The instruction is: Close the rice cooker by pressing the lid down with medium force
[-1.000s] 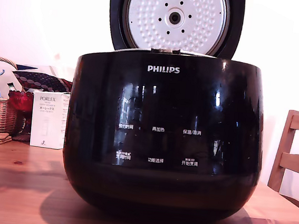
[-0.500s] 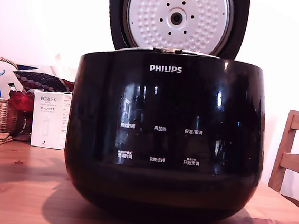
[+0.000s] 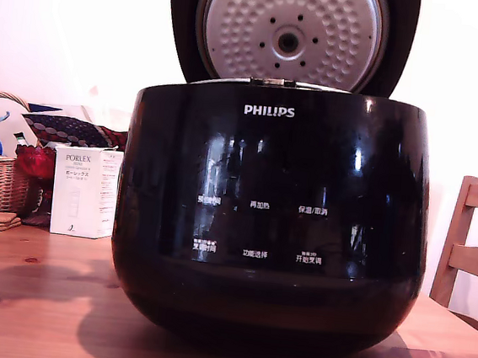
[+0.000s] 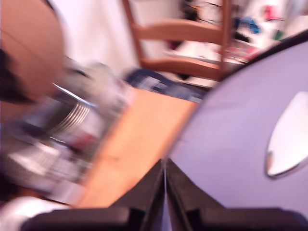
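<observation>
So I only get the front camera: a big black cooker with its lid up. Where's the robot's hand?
Observer: Behind the lid. The wrist view shows the gripper right by the lid's outer face. That picture is blurred, so I cannot tell whether they touch.
Operator: Is it open, ready to grab?
Observer: No. Its fingers lie together, shut on nothing.
Operator: Anything on that outer face?
Observer: A shiny silver plate, teardrop-shaped, set into it.
</observation>
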